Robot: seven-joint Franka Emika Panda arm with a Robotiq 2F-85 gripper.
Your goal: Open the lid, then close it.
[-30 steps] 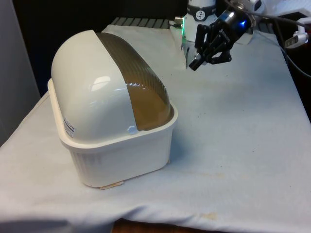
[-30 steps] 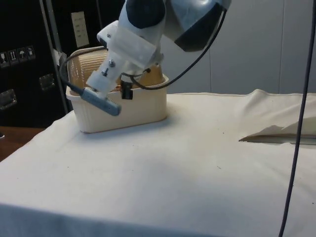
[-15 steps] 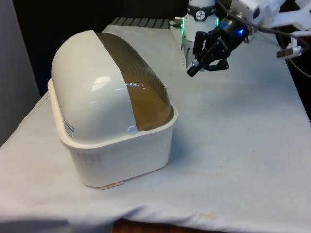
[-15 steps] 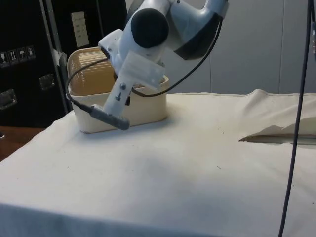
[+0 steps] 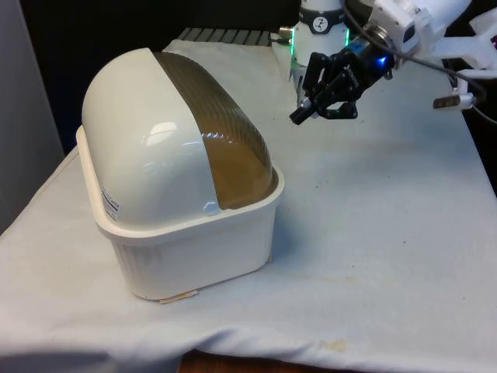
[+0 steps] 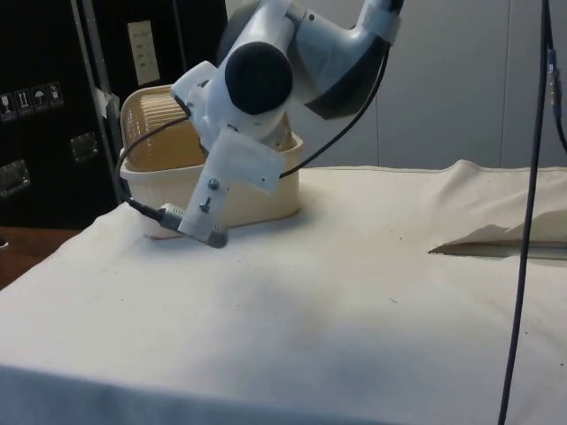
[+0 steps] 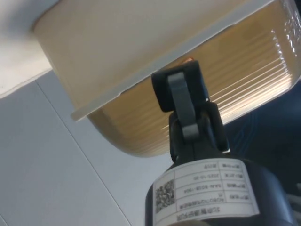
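At the left half of the front view stood the cream bread box [image 5: 186,249], its ribbed tub resting on the white cloth [image 5: 373,256], with a pale rounded end cap toward the camera and the smoky brown translucent lid [image 5: 221,132] rolled down over the top, its lower edge meeting the tub's rim, so the box was shut. Toward the upper right of that frame the black gripper [image 5: 301,110] hung in the air above the cloth, well apart from the box and tilted down toward the front view's left, with the white arm [image 5: 411,19] running off the upper right corner. Its fingers lay one in front of the other there and in the wrist picture, so whether they were parted or pressed together could not be told; nothing was seen between them. Left of centre in the side view the box [image 6: 257,190] sat on the cloth, partly hidden by the arm [image 6: 266,71] crossing in front of it. Across the wrist view the tub's rim [image 7: 141,77] ran diagonally, with the ribbed lid [image 7: 244,80] beyond the gripper [image 7: 181,101].
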